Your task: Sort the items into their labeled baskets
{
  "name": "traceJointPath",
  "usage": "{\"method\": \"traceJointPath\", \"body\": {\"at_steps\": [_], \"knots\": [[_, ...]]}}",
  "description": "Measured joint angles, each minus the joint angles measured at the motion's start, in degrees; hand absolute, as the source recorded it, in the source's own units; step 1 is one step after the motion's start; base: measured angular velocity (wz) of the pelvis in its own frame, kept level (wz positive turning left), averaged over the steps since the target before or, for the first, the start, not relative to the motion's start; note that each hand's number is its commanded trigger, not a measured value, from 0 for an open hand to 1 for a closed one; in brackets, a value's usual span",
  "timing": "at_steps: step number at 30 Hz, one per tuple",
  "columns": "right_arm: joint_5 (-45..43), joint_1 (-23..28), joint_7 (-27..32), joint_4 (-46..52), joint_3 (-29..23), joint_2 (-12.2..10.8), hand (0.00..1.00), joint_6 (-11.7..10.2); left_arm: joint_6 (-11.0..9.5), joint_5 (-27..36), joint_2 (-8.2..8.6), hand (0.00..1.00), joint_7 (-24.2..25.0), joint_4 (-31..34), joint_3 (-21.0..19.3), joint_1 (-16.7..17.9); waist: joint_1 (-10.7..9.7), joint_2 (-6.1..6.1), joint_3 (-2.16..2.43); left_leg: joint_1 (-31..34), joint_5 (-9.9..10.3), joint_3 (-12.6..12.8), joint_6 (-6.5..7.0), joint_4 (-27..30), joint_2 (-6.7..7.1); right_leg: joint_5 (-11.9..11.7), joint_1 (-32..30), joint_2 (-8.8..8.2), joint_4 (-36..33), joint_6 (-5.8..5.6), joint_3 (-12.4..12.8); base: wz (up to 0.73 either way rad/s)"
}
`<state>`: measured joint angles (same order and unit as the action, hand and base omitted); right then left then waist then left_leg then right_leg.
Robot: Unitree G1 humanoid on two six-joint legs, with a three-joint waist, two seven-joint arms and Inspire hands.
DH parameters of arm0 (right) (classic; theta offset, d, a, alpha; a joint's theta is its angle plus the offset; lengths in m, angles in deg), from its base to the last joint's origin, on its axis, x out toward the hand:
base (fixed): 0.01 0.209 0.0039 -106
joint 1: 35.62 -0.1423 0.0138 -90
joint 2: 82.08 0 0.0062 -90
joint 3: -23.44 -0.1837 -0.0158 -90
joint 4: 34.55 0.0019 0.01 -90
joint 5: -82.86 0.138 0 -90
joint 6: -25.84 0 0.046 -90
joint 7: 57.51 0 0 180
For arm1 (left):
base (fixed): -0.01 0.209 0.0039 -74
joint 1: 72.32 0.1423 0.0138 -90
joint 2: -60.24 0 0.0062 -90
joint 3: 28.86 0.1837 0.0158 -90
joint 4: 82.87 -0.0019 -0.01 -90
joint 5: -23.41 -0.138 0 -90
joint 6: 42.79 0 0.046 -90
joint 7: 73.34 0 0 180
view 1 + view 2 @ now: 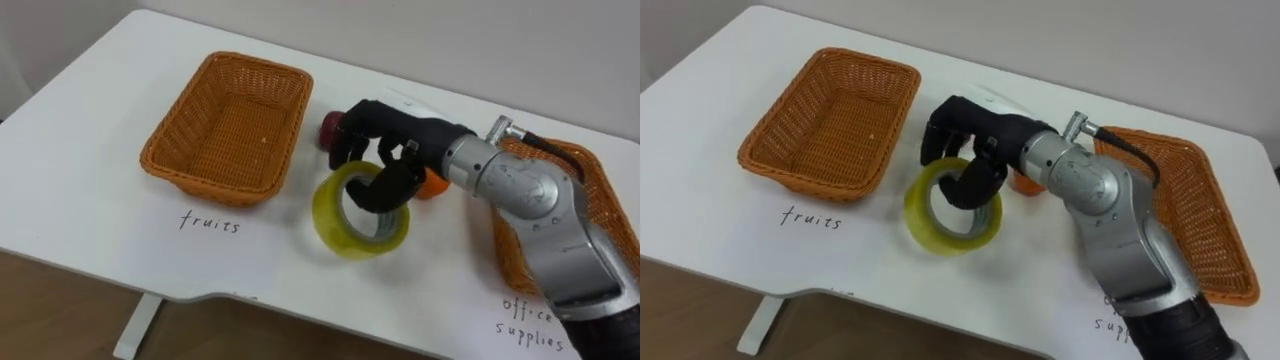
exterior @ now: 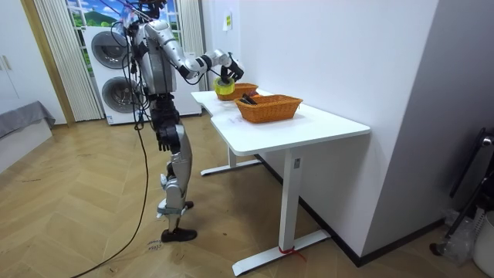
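Inside the curled right robot hand (image 1: 395, 140), pinched at its rim: a tilted yellow ring-shaped tape roll (image 1: 345, 228). Might slip from such a thin hold, or bump the round red fruit (image 1: 329, 127) just behind.

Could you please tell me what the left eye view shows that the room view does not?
The left eye view adds the red fruit behind the right hand, that hand curled through the yellow tape roll, and handwritten labels beside the fruits basket and office supplies basket. The room view adds the robot standing beside the table, washing machines and wooden floor. Both share the table, both baskets and the held roll.
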<state>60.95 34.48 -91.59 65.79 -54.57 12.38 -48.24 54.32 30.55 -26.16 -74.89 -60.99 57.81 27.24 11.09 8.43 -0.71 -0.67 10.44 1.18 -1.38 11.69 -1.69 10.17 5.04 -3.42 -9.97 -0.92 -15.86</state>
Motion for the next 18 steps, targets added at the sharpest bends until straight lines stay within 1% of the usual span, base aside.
{"method": "traceJointPath", "body": {"at_steps": [2,3,4,5,7,9,11,12,13,14,16,17,18], "knots": [[0.34,0.0,0.17,0.01,-2.61,0.05,1.0,0.01,0.12,-0.12,0.23,0.0,0.53,0.41,-1.15,0.66,-0.31,-0.24,0.02,0.04,0.0,-0.03,0.0,-0.01,0.01,0.0,0.03,0.0,0.0,0.0,0.03,0.0],[0.34,0.0,0.24,0.08,-3.12,0.06,1.0,0.01,0.15,-0.17,0.27,0.0,0.75,0.78,-1.29,0.99,-0.45,-0.31,0.05,0.04,0.0,-0.03,0.0,-0.02,0.01,0.0,0.03,0.0,0.0,0.0,0.03,0.0],[0.31,0.03,0.4,0.1,-4.11,0.07,1.0,0.01,0.17,-0.18,0.36,0.0,1.06,1.43,-1.66,1.48,-0.9,-0.46,0.13,-0.04,0.0,-0.03,0.0,-0.02,0.01,0.0,0.07,0.0,-0.01,0.0,0.07,0.0],[0.31,0.03,0.65,0.1,-4.8,0.11,1.0,0.01,0.18,-0.12,0.47,0.0,1.09,1.77,-1.78,1.84,-1.25,-0.66,0.23,-0.18,0.0,-0.03,0.0,-0.02,0.01,0.0,0.07,0.0,-0.01,0.0,0.11,0.0],[-0.12,0.03,0.91,0.12,-5.61,0.18,1.0,0.01,0.22,-0.17,0.59,0.0,1.09,1.74,-2.12,2.39,-1.86,-0.81,0.28,-0.42,-0.01,-0.01,-0.01,-0.05,0.01,0.0,0.17,0.0,-0.04,0.0,0.19,0.0],[-0.25,0.03,1.1,0.11,-6.52,0.26,1.0,0.0,0.2,-0.21,0.59,0.0,1.06,1.77,-2.11,2.48,-2.58,-0.96,0.22,-0.46,-0.01,-0.03,-0.01,-0.1,0.01,0.0,0.27,0.0,-0.04,0.0,0.05,0.0],[-0.41,0.11,1.57,0.11,-7.79,0.27,1.0,-0.13,0.01,-0.3,0.63,0.0,1.12,1.77,-2.36,2.61,-3.18,-0.87,0.29,-0.26,-0.01,-0.02,0.0,-0.35,0.01,0.0,0.3,0.0,-0.02,0.0,0.07,0.0],[-0.41,0.43,1.79,0.06,-9.47,0.31,1.0,-0.4,-0.15,0.11,0.79,0.0,1.22,1.78,-3.31,2.63,-3.32,-0.85,0.3,-0.3,-0.01,0.01,0.0,-0.26,0.01,0.0,0.3,-0.02,0.03,0.0,0.07,0.0],[-0.24,0.52,2.46,-0.32,-10.82,0.79,1.0,-0.67,-0.16,0.11,0.83,0.0,1.31,1.79,-3.85,2.71,-3.57,-0.81,0.33,-0.55,-0.01,0.03,0.0,-0.05,0.02,0.0,0.3,-0.04,0.04,0.0,0.04,0.0],[0.19,0.69,3.26,-0.59,-11.98,1.86,1.0,-0.91,-0.16,0.11,0.85,0.0,1.47,2.01,-4.35,2.78,-3.68,-0.79,0.33,-0.52,0.0,0.04,0.01,0.03,0.02,0.0,0.26,-0.06,0.02,0.0,0.02,0.0],[0.34,1.41,4.79,-0.59,-13.69,3.06,1.0,-0.98,-0.18,0.11,0.85,0.0,1.88,3.03,-4.87,3.25,-3.79,-0.79,0.33,-0.51,0.0,0.08,0.01,0.03,0.02,0.0,0.2,-0.06,0.0,0.0,0.05,0.0],[-0.27,1.96,5.99,-0.6,-14.25,3.7,1.0,-0.98,-0.16,0.11,0.83,0.0,2.1,3.29,-5.0,3.23,-4.18,-0.81,0.31,-0.51,0.0,0.09,0.01,0.03,0.02,0.0,0.19,-0.06,-0.01,0.0,0.07,0.0],[-0.83,2.17,6.46,-0.65,-14.43,3.87,1.0,-0.98,-0.17,0.11,0.83,0.0,2.16,3.42,-5.0,3.3,-4.42,-0.84,0.29,-0.5,0.0,0.07,0.01,0.02,0.02,0.0,0.18,-0.05,-0.04,0.0,0.07,0.0]]}}
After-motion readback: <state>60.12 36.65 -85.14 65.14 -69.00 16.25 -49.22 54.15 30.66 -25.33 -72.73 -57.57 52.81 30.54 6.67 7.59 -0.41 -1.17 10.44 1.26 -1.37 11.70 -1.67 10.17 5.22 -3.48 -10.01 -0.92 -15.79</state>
